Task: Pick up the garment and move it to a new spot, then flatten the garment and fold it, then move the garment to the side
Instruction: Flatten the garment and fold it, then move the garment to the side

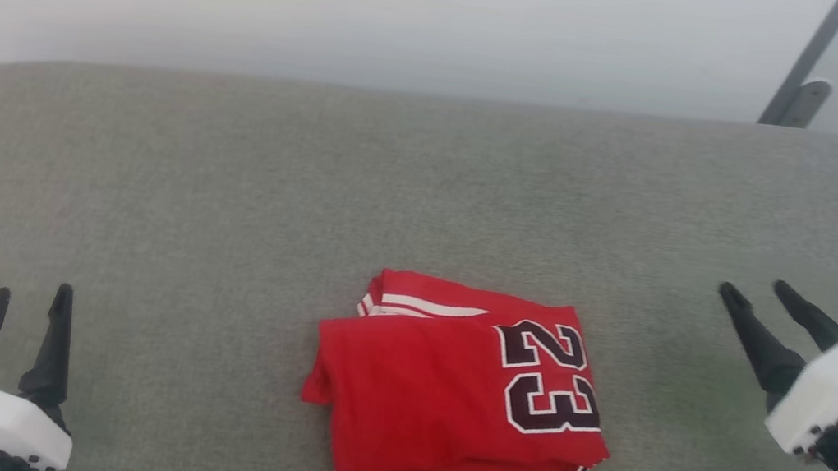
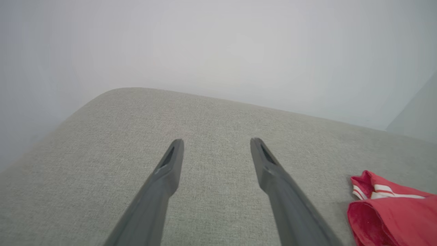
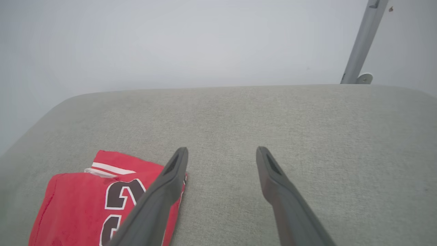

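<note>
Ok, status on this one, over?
Left gripper open, empty. Right gripper open, empty. Garment folded on grey surface, untouched. Nothing in the way.

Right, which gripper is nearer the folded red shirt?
The right gripper: it is close by the numbered end of the red shirt, while the left gripper stands farther off.

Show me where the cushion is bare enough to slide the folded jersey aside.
Widest bare cushion lies between the left gripper and the jersey, plus the whole far band behind it. A narrower strip separates jersey and right gripper. Tightest: the near edge.
</note>
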